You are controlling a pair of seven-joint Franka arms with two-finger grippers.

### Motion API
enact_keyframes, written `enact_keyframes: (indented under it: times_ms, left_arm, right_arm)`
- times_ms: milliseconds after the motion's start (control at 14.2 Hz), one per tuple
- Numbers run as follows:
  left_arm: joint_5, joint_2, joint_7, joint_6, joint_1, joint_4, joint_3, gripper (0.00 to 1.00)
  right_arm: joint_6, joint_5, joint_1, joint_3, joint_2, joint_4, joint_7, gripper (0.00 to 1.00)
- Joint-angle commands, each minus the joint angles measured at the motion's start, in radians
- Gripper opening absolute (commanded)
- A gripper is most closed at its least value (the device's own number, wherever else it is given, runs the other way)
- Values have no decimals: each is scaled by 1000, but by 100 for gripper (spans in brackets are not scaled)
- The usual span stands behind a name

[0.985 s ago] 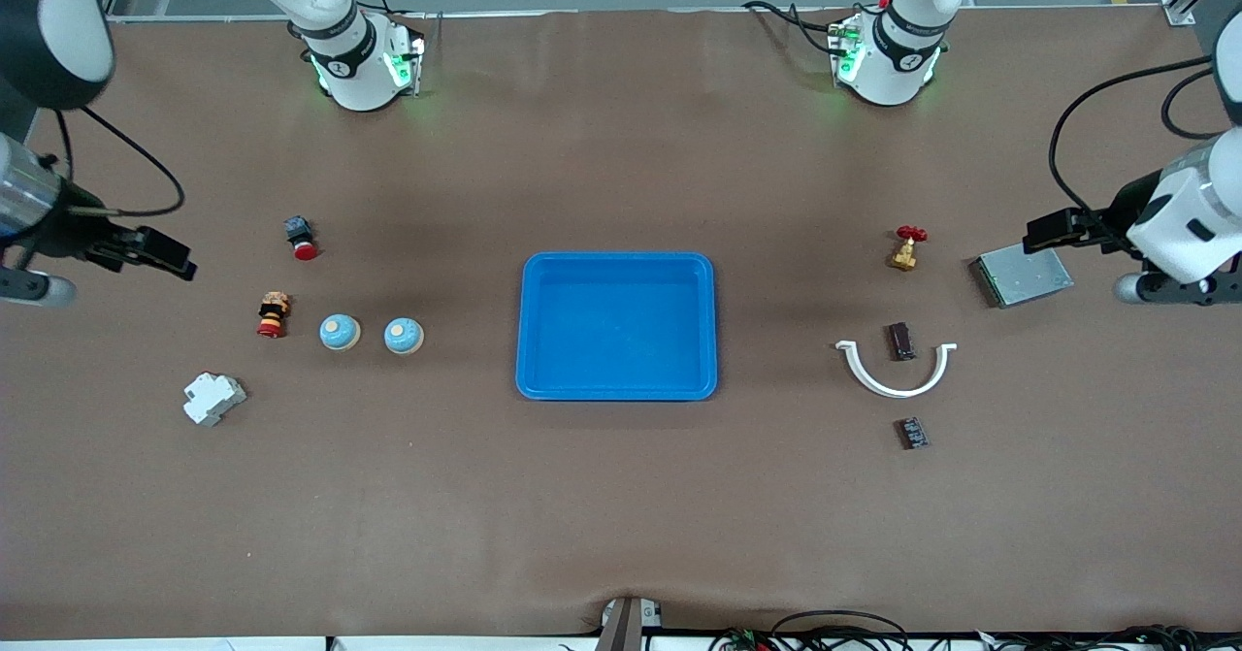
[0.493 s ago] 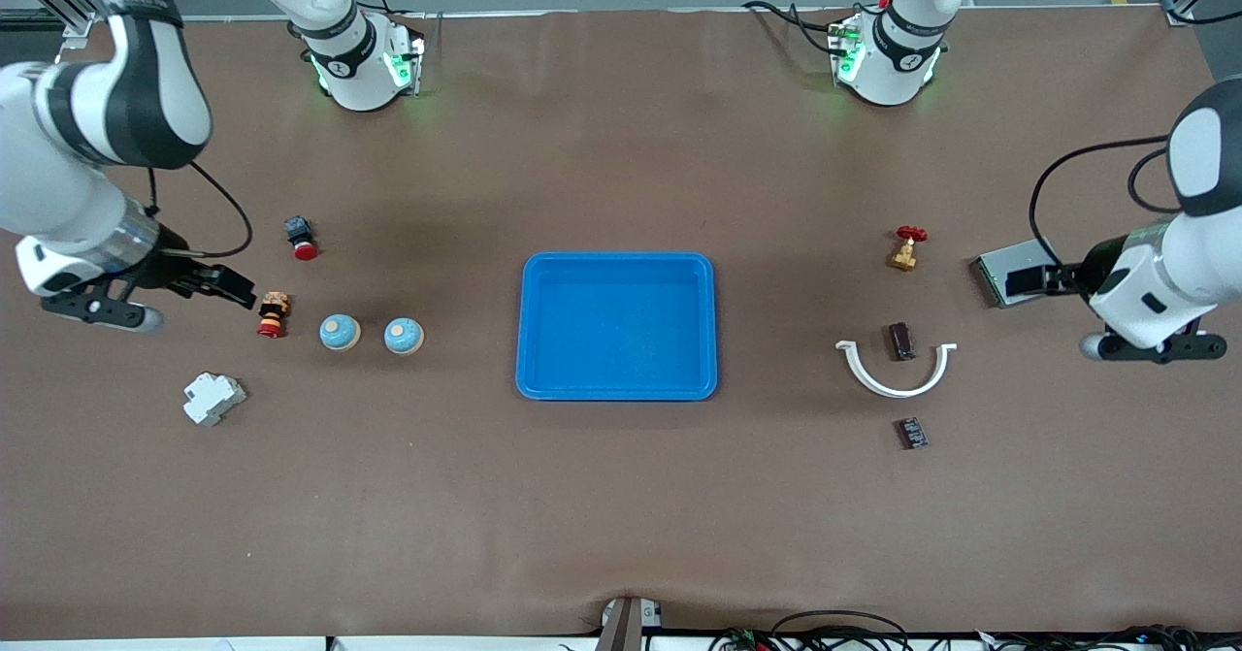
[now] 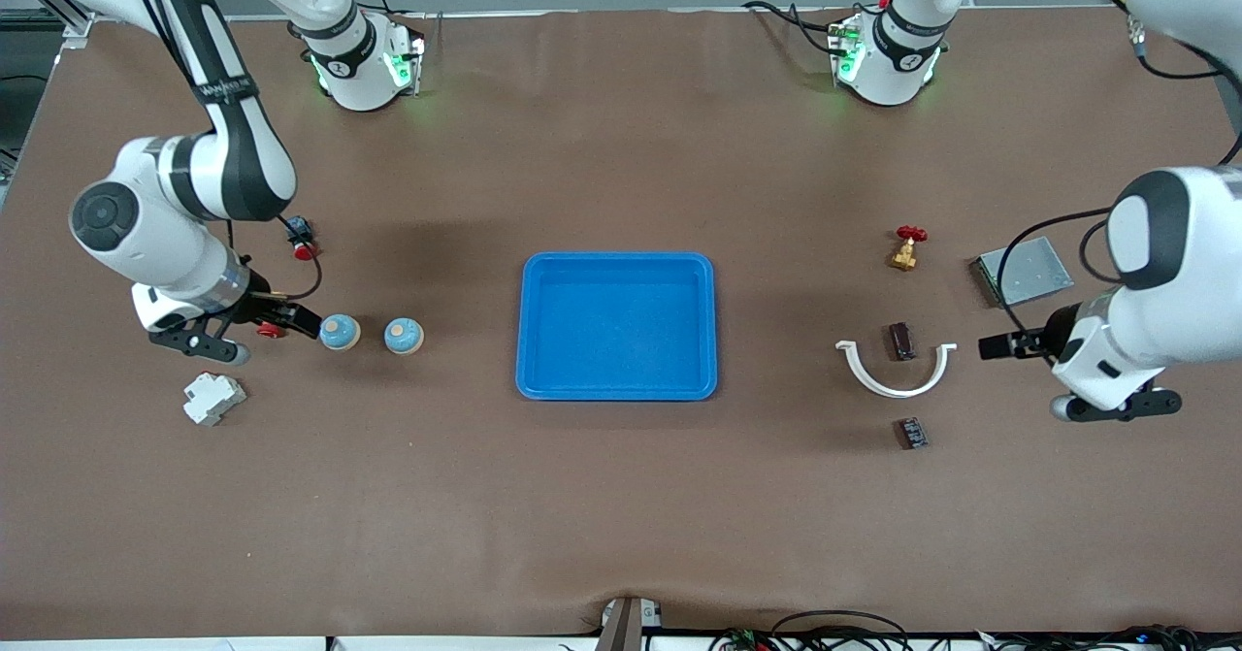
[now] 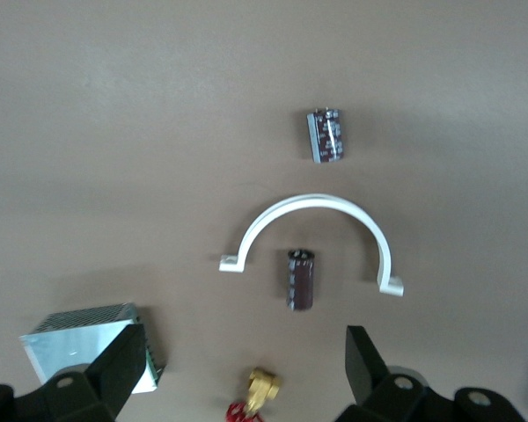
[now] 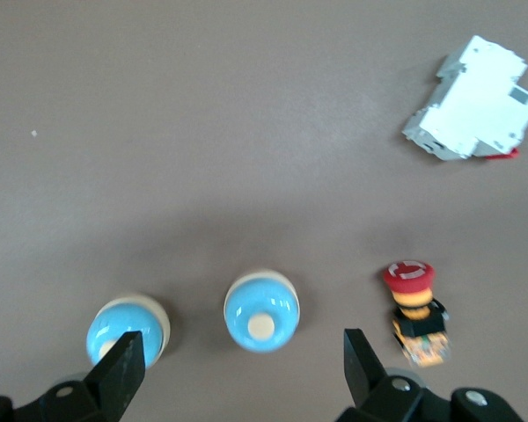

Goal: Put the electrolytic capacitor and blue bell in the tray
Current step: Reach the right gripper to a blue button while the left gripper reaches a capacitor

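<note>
Brown table (image 3: 621, 515), blue tray (image 3: 617, 391) with nothing inside.

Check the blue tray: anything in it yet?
Empty. The blue tray shows only bare floor; both blue bells and both capacitors lie on the table outside it.
</note>
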Motion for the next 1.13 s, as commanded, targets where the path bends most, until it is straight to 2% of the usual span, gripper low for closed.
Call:
enact_keyframes:
  times_ms: [0,352,774,1056]
  left_arm:
    - [1,71,-58,43,-20,35,-1,100]
    - [3,193,-110,95,-32,112,-1,100]
    - [1,279,-122,281,-45,109,-1,100]
    - [6,339,-262,387,-97,109,2,100]
  right_arm:
    - [137,5,6,-5,53,-44,14,100]
    - [246,5,3,-5,151,-53,14,100]
    - [271,3,-2,-5,183,-72,14,100]
    - [321,5,-2,-5,182,-122,14,100]
